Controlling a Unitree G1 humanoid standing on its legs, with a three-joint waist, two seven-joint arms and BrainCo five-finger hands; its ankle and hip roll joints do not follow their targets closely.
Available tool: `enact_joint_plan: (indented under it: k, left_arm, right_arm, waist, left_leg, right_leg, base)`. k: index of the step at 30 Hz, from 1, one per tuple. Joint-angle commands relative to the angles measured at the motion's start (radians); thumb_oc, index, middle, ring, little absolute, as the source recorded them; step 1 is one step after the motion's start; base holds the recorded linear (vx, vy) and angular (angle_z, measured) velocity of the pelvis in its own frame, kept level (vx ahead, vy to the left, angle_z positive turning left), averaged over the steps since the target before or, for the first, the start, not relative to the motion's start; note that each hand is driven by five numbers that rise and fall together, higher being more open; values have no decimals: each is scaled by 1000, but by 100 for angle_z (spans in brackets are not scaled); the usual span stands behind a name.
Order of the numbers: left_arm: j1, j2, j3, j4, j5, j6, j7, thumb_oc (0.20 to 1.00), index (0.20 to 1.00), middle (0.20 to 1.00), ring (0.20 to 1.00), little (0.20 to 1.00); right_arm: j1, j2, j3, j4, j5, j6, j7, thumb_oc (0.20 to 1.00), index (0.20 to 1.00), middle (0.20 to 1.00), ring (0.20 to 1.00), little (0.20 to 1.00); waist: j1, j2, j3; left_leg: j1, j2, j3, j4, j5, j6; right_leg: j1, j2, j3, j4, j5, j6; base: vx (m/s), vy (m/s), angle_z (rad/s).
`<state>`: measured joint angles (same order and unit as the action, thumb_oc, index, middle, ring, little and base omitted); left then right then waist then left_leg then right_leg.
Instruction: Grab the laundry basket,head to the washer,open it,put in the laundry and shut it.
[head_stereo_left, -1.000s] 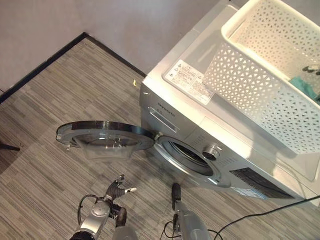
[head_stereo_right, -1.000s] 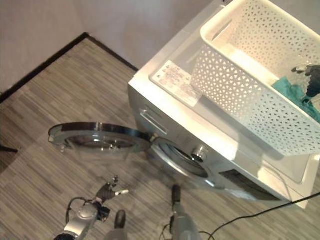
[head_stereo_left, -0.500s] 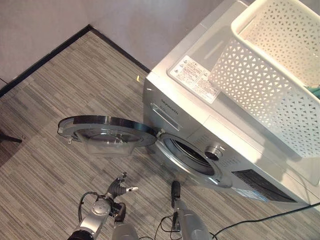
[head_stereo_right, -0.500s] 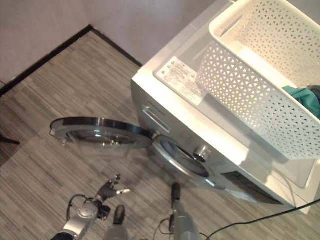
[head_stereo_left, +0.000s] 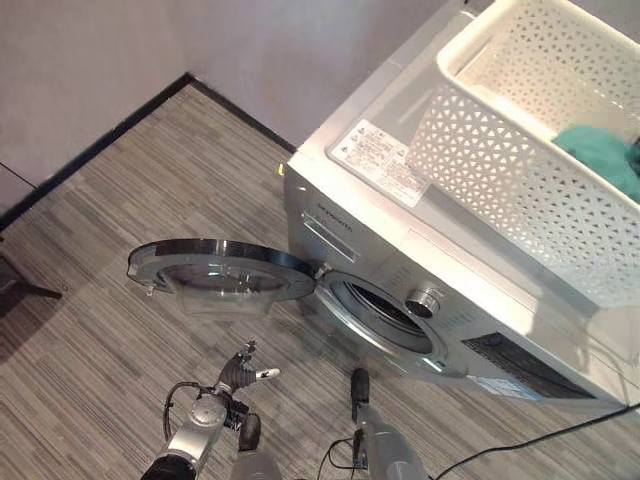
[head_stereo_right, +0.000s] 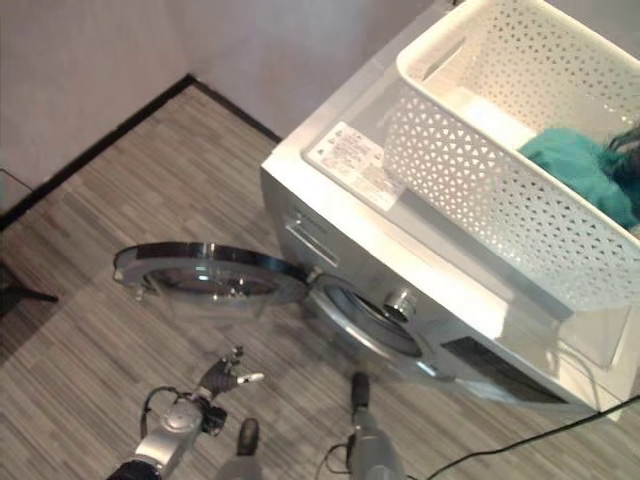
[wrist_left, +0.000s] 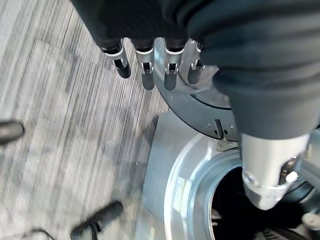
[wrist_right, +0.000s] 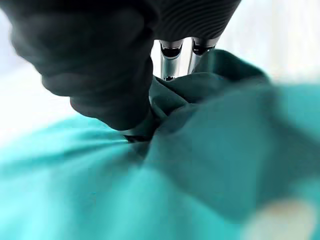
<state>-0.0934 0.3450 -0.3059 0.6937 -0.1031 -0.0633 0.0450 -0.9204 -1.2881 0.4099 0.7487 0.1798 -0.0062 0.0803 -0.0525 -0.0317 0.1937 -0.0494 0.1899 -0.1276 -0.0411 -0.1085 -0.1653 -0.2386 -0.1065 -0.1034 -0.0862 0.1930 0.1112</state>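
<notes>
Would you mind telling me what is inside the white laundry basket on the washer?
A teal cloth lies in the laundry basket, bunched around the right hand. The cloth covers the fingertips and the basket floor beneath it.

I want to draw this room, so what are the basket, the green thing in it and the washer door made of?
The basket looks like white moulded plastic, going by its even pattern of punched holes. The green thing is soft cloth: it bunches into folds where the right hand pinches it. The washer door seems a dark shiny ring, metal or plastic, around a clear glass or plastic window.

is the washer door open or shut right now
Open. The round glass-and-grey washer door is swung out flat over the striped floor, and the dark drum opening of the silver washing machine is exposed.
</notes>
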Motion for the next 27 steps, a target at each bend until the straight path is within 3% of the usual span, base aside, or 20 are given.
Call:
enact_joint_plan:
  k: [1,8,14,23,24,25,27]
  left_arm:
    - [-5,44,-56,33,64,-33,33,1000,1000,1000,1000,1000]
    - [36,53,-53,61,103,-8,37,1000,1000,1000,1000,1000]
    - [58,31,-30,67,123,-9,58,1000,1000,1000,1000,1000]
    - [74,24,-20,76,146,-13,69,1000,1000,1000,1000,1000]
    - [66,25,-23,80,149,-14,76,1000,1000,1000,1000,1000]
    - [66,24,-23,80,149,-14,76,1000,1000,1000,1000,1000]
    - [45,33,-26,83,142,-25,87,1000,1000,1000,1000,1000]
  right_arm:
    - [-97,54,-80,-20,-43,-29,-244,200,200,200,200,200]
    - [-191,88,-180,-106,-107,-15,-417,200,200,200,200,200]
    - [-57,47,-336,-213,-162,-25,-486,200,200,200,200,200]
    - [84,5,-463,-288,-190,-29,-498,200,200,200,200,200]
    - [83,-11,-466,-276,-180,-30,-499,200,200,200,200,200]
    - [82,-11,-465,-276,-180,-30,-499,200,200,200,200,200]
    - [27,-43,-409,-235,-150,-38,-479,200,200,200,200,200]
  waist:
    - [7,-79,-71]
    - [9,-71,-126]
    - [5,-75,-159]
    - [4,-91,-170]
    - [6,-99,-160]
    - [5,-103,-158]
    - [8,-123,-128]
  left_leg:
    - [74,45,68,42,-70,41]
    - [154,26,75,77,-133,66]
    - [175,-1,65,73,-135,72]
    - [185,-33,62,128,-175,85]
    - [177,-49,61,192,-219,95]
    - [173,-53,61,193,-210,93]
    - [138,-87,71,306,-272,116]
  right_leg:
    - [-35,-74,71,113,-105,84]
    - [10,-75,103,145,-116,93]
    - [43,-112,94,142,-106,102]
    - [61,-144,102,141,-85,116]
    - [74,-156,112,139,-82,123]
    - [70,-159,114,139,-74,120]
    - [77,-180,142,122,-46,132]
  base:
    - [53,29,-4]
    - [52,56,-11]
    - [-2,60,2]
    - [-16,62,1]
    - [-53,97,-3]
    - [-67,166,-6]
    - [-109,161,-5]
